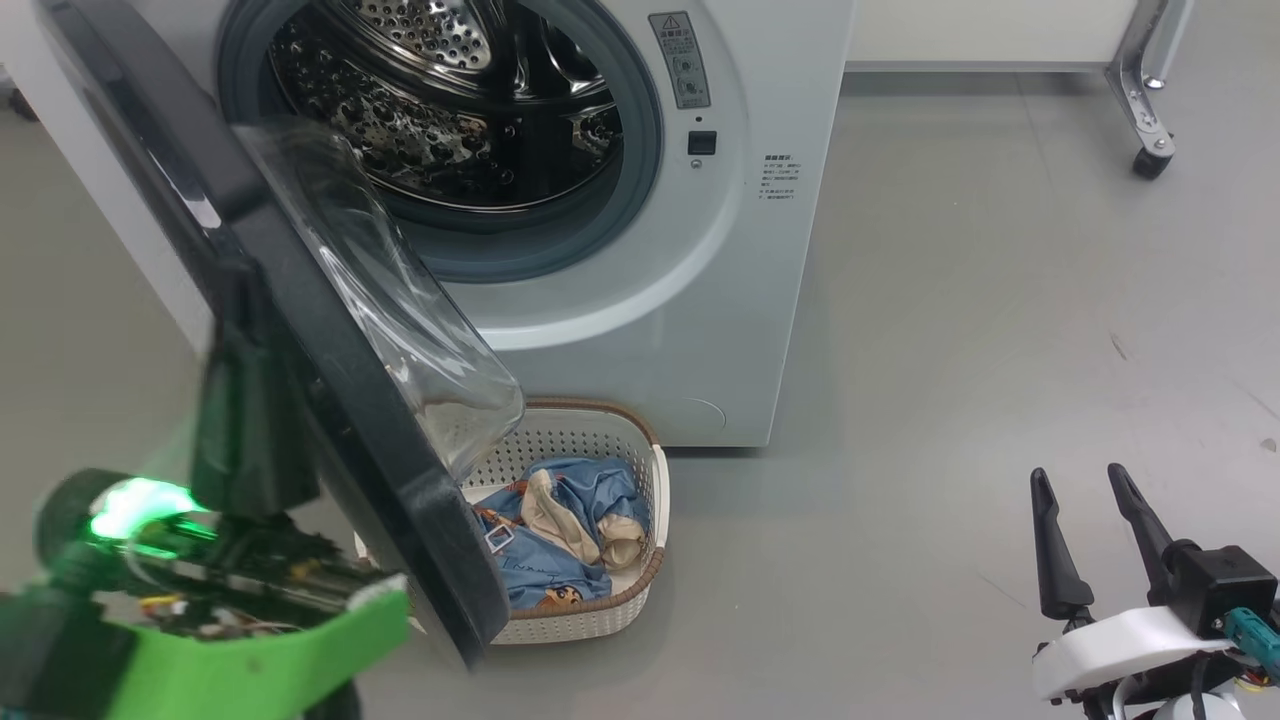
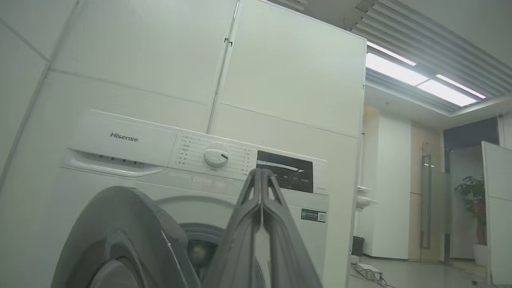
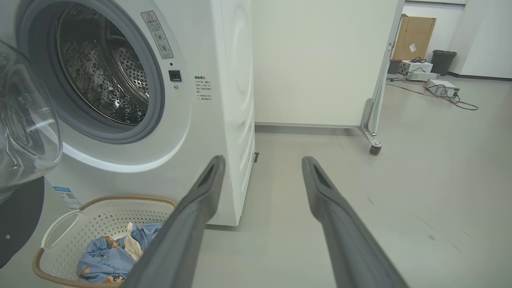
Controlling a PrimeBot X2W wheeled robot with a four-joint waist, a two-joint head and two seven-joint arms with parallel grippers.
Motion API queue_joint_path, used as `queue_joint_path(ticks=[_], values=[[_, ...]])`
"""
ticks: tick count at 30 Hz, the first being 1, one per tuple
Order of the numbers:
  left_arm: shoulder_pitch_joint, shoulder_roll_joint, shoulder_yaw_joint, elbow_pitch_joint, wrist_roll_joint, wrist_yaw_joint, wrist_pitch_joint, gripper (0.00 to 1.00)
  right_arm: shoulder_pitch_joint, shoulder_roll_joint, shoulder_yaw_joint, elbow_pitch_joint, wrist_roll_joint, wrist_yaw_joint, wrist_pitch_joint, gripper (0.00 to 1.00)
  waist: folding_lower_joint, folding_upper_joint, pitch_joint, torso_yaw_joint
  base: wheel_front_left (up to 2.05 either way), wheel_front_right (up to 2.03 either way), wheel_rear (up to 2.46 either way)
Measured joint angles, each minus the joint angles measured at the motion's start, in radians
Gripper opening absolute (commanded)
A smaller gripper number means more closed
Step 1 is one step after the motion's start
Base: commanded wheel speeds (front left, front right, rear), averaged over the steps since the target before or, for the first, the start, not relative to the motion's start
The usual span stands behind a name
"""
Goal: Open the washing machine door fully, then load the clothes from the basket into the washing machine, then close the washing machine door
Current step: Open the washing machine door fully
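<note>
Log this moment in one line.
washing machine door: open, overhanging basket | clothes: in basket | left gripper: shut, at door's outer side | right gripper: open, empty, over floor

You see the door (image 1: pixel 330 400) covering the left end of the basket (image 1: pixel 590 622) and part of the clothes (image 1: pixel 575 500). Your left arm (image 1: pixel 220 640) is a blur beside it. The head view's top edge cuts off the washer (image 1: pixel 640 330), and its printed notice (image 1: pixel 778 178) is too small to read.
</note>
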Motion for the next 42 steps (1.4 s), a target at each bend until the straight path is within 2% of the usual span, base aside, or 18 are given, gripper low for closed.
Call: queue_joint_path(ticks=[6, 13, 17, 26, 42], values=[[0.078, 0.005, -0.178, 0.026, -0.097, -0.006, 0.094, 0.0, 0.0, 0.006, 0.001, 0.007, 0.0, 0.01, 0.0, 1.0, 0.0, 0.0, -0.004, 0.001, 0.0, 0.0, 0.0], [0.153, 0.016, -0.275, 0.088, -0.123, -0.006, 0.189, 0.0, 0.001, 0.019, -0.005, 0.026, 0.0, 0.014, 0.0, 1.0, 0.0, 0.0, -0.002, 0.002, 0.0, 0.0, 0.0], [0.174, 0.017, -0.283, 0.134, -0.132, -0.002, 0.22, 0.0, 0.001, 0.02, -0.013, 0.032, 0.0, 0.015, 0.0, 1.0, 0.0, 0.0, 0.001, 0.004, 0.0, 0.0, 0.0], [0.179, 0.017, -0.269, 0.186, -0.131, 0.058, 0.233, 0.0, 0.001, 0.026, -0.019, 0.035, -0.011, 0.023, 0.0, 1.0, 0.0, 0.0, 0.015, 0.007, 0.0, 0.0, 0.0], [0.14, 0.017, -0.271, 0.225, -0.132, 0.131, 0.174, 0.0, -0.001, 0.027, -0.04, 0.038, -0.026, 0.032, 0.0, 1.0, 0.0, 0.0, 0.029, 0.016, 0.0, 0.0, 0.0]])
